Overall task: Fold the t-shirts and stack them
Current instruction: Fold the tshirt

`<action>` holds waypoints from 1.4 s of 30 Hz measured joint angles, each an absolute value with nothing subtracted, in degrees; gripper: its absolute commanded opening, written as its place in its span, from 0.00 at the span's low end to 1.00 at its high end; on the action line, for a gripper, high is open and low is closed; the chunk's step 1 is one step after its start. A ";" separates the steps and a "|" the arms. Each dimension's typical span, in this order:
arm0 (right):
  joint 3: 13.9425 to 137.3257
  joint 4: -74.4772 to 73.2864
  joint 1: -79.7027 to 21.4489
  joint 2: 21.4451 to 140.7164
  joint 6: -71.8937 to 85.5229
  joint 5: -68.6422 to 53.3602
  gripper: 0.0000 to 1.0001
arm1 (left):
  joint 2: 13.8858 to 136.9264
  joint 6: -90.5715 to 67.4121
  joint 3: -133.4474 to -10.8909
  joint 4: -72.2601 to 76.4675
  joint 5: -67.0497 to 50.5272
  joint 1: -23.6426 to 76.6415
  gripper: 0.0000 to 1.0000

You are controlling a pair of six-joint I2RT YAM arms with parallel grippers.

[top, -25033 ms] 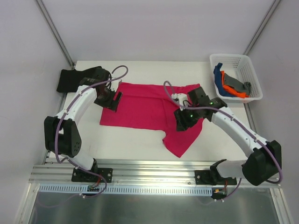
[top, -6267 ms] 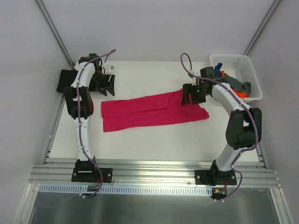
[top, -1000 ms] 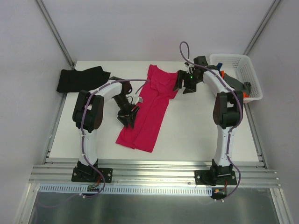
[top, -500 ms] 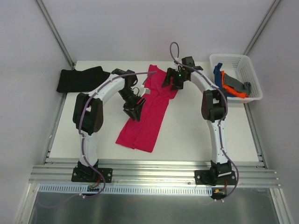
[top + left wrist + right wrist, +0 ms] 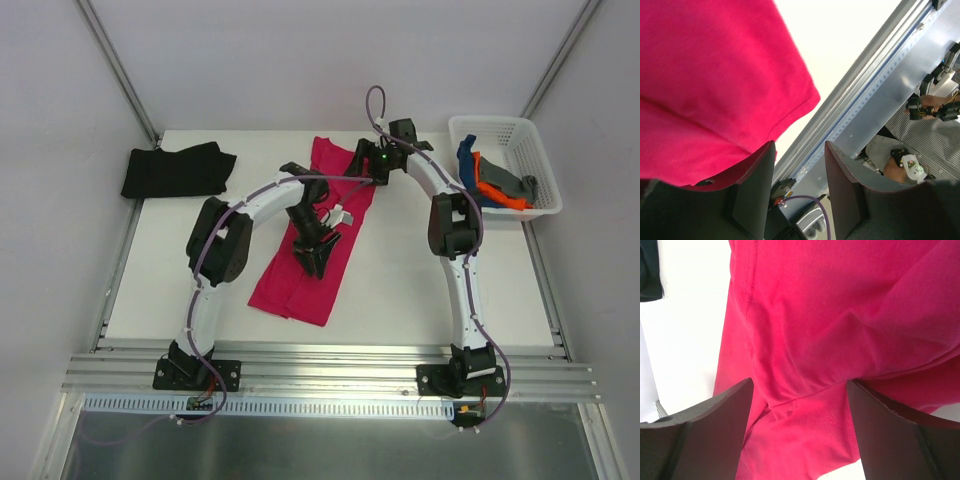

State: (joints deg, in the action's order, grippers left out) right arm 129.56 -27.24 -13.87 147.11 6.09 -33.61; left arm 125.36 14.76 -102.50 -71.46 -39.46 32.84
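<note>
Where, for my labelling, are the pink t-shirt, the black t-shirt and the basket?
pink t-shirt (image 5: 297,288), top external view, its near end.
black t-shirt (image 5: 175,170), top external view, middle of the cloth.
white lattice basket (image 5: 492,120), top external view, far rim.

In the top view the crimson shirt (image 5: 298,288) is covered at the middle by the left end effector (image 5: 318,255) and at the far end by the right end effector (image 5: 365,165). It is cut off by the edges of both wrist views. Of the black shirt (image 5: 647,270) only a corner is seen.
</note>
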 measured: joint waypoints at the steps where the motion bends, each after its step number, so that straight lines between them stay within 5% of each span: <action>1: 129.71 -27.14 -13.87 147.24 6.13 -33.61 0.80 | 125.69 14.74 -102.85 -71.46 -39.81 33.45 0.44; 42: 140.57 -20.93 -14.52 155.28 11.64 -35.46 0.79 | 142.28 10.15 -108.75 -68.05 -55.09 46.13 0.45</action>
State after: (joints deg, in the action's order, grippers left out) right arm 140.57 -20.93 -14.52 155.28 11.64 -35.46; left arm 142.28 10.15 -108.75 -68.05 -55.09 46.13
